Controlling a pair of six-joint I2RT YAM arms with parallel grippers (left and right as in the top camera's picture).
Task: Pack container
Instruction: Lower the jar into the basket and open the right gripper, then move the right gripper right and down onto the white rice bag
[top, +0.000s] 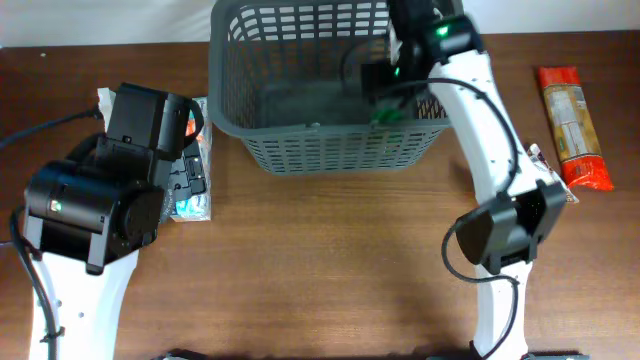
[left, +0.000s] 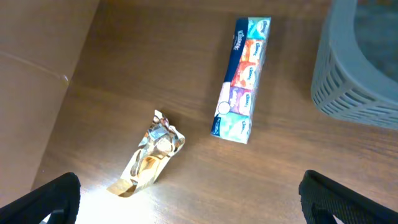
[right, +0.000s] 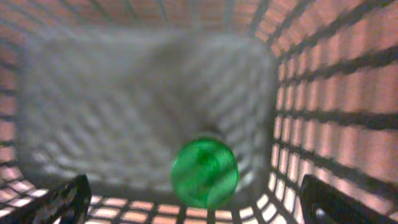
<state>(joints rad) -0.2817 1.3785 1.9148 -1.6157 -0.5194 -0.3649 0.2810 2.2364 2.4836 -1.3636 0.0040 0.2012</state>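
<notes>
The container (top: 330, 150) encloses the spread right jaws, seemingly above its floor.

container (top: 330, 150) | dark grey lattice basket | upright | far centre of table

White arms (top: 488, 125); black joints (top: 500, 235); black cables (top: 45, 127)

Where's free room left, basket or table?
Inside the basket: bare left and middle; green round object sits front-right, below the right gripper. The table: bare in front of it, to the near edge. Crowded: left side, tissue pack and gold wrapper under the left gripper.
</notes>
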